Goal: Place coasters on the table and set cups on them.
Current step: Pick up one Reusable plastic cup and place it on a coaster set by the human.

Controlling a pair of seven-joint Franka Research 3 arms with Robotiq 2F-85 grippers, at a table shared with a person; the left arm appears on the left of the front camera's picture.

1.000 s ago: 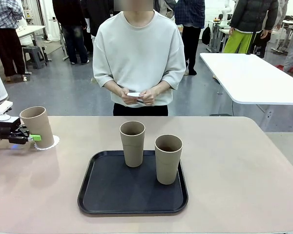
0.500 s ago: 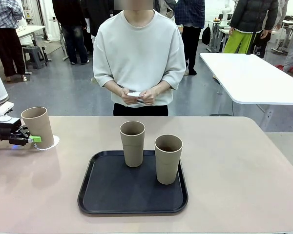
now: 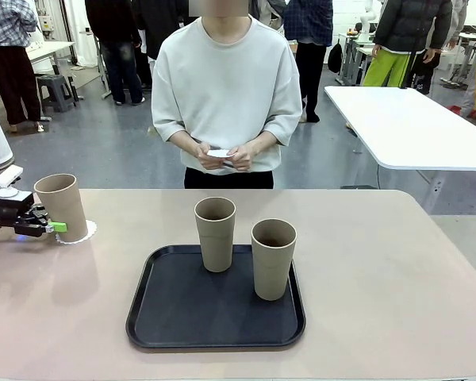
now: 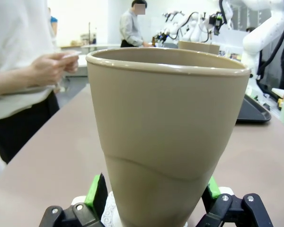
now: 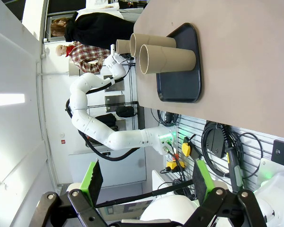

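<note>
Front view: at middle left, a tall tan paper cup (image 3: 61, 206) stands on a white lacy round coaster (image 3: 85, 232) on the beige-pink table (image 3: 381, 262), with the left pincer (image 3: 54, 226) beside its base. Two empty matching cups (image 3: 215, 234) stand in the black rounded-square tray (image 3: 214, 332). Left wrist view: green pads (image 4: 95, 191) stand wide open either side of that cup. Right wrist view: the right pincer (image 5: 146, 182) gapes empty.

A tray (image 3: 182, 317) lies mid-table (image 3: 381, 270), carrying a rear cup (image 3: 215, 234) and, right of it and nearer, a front cup (image 3: 273, 259). Far left, a third cup (image 3: 61, 206) stands on a coaster (image 3: 89, 232), between the fingers of the left gripper (image 3: 54, 226). A person (image 3: 226, 87) stands behind.
</note>
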